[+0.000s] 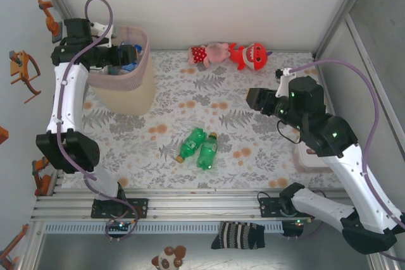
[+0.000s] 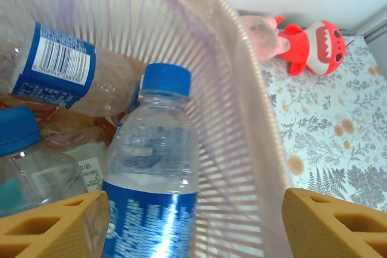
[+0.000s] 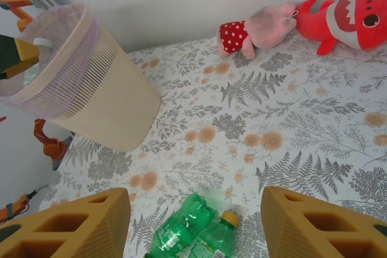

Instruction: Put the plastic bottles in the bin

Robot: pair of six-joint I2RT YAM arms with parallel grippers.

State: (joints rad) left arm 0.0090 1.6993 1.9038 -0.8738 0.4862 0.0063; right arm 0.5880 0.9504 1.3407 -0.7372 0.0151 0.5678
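The two green bottles (image 1: 191, 144) are the ones not yet in the bin (image 1: 130, 96). They lie on their sides on the worktop (image 1: 158, 109), in the lower centre of the top view, touching along their length. Their long axes run from lower left to upper right in that frame, and the one on the right shows a yellow cap at its upper end.

The right hand (image 1: 252, 99) hangs at the right middle of the frame, above and to the right of the pair, and is plainly the nearer one. In its own wrist view the bottles sit at the bottom centre, between its two fingers (image 3: 66, 228). That hand is spread and holds nothing. By my reading it needs to travel toward the lower left and downward, with its fingers set across the bottles' length. Because the two touch, closing on one alone may nudge the other.

The left hand (image 1: 125, 55) is in the upper left, over the mouth of the bin, well apart from the green pair. Its fingers stand wide. A clear bottle (image 2: 151, 173) with a blue cap sits between them inside the bin, with open space on one side, so I judge it loose, not pinched. Other blue-labelled bottles lie beneath it.
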